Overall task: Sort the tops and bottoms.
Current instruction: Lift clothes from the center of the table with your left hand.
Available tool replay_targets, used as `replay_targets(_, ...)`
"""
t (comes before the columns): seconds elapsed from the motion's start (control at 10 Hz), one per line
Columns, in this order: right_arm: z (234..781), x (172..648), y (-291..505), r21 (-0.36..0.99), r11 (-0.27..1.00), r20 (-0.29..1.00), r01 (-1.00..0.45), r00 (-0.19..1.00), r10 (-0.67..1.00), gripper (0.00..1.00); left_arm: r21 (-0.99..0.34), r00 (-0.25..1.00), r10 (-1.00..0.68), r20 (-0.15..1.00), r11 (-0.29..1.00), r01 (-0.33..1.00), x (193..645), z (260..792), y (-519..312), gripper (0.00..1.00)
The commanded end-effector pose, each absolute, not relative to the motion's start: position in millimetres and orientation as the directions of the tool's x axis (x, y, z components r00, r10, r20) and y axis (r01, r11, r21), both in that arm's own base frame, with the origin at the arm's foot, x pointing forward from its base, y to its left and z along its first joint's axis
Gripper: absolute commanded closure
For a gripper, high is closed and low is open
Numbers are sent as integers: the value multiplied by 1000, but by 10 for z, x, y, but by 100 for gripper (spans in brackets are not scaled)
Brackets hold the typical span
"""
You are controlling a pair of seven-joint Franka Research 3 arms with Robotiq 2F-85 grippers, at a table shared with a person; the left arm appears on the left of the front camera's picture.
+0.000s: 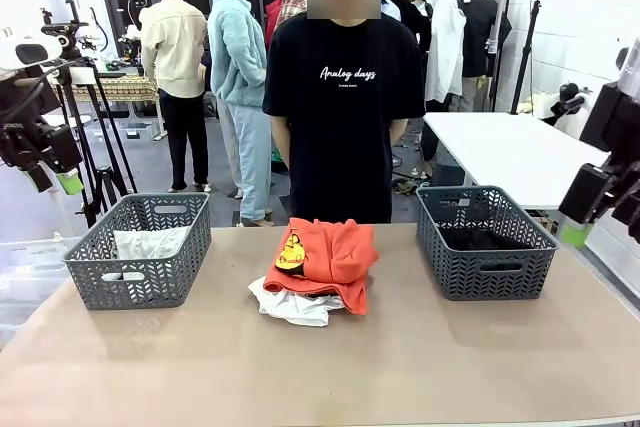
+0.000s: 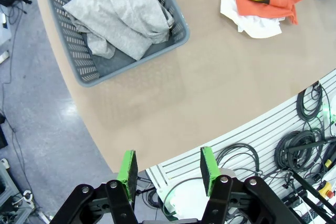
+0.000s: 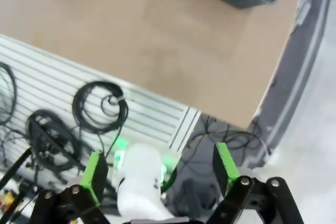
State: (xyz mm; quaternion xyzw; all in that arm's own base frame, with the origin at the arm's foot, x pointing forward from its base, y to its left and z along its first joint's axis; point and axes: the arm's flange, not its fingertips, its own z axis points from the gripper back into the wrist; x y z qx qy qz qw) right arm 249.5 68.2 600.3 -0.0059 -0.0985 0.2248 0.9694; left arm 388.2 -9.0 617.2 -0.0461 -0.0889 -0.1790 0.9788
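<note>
The tan table (image 1: 450,367) is taking up the whole foreground, and a person (image 1: 343,107) in a black lettered T-shirt is standing at its far edge with both arms hanging down. Two grey plastic baskets are sitting on the table, well apart. The left basket (image 1: 140,282) is holding the light grey top (image 2: 126,14), which is lying crumpled inside it. The right basket (image 1: 487,272) is holding something dark (image 1: 485,239) that is too shadowed to identify.

Between the baskets, just in front of the person, the orange top (image 1: 330,257) is lying in a loose heap with its yellow graphic facing up. It is resting on the white top (image 1: 295,305), which is poking out from beneath its near left side.

The left gripper (image 2: 168,153) is hovering off the near left of the table, over the table's edge and the cabled floor panel. Its green fingers (image 2: 127,167) are standing moderately apart with nothing between them. The right gripper (image 3: 157,153) is hanging off the near right corner, its fingers (image 3: 224,162) spreading wide and gripping nothing
</note>
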Motion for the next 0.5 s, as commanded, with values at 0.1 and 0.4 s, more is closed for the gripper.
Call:
replay_targets(0.1,6020,2592,655,-72,887,272,-456,847,457,0,-51,922,-342,183,933,356,3868,6172,-89,36)
replay_targets(0.4,6059,2481,676,-72,895,229,-440,866,444,0,-60,883,-422,207,895,442,3848,6245,-458,36)
